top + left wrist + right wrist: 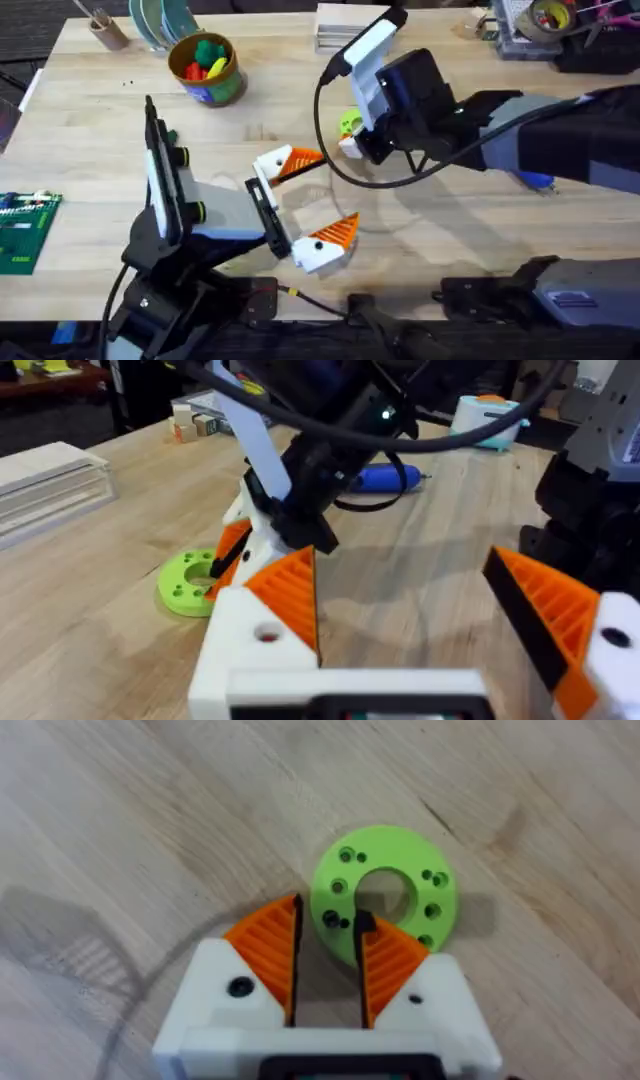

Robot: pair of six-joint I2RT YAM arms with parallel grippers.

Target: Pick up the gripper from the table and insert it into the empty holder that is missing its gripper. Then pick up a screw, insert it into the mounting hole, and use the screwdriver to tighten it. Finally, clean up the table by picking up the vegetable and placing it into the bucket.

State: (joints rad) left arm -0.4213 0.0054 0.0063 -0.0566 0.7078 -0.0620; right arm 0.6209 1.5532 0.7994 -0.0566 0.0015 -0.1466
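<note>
Right gripper (328, 920): being held low over the green ring (400, 855) at mid-table, pads narrowed to a slim gap, nothing clearly being gripped.
Left gripper (318, 197): being held wide open and empty, just near of the ring.
Screw: judged as being sought at the ring; too small to be told apart.
Screwdriver (385, 478): lying to the right, under the right arm.
Advice: pads are best being centred over one hole, then closed gently before being lifted straight up.
</note>
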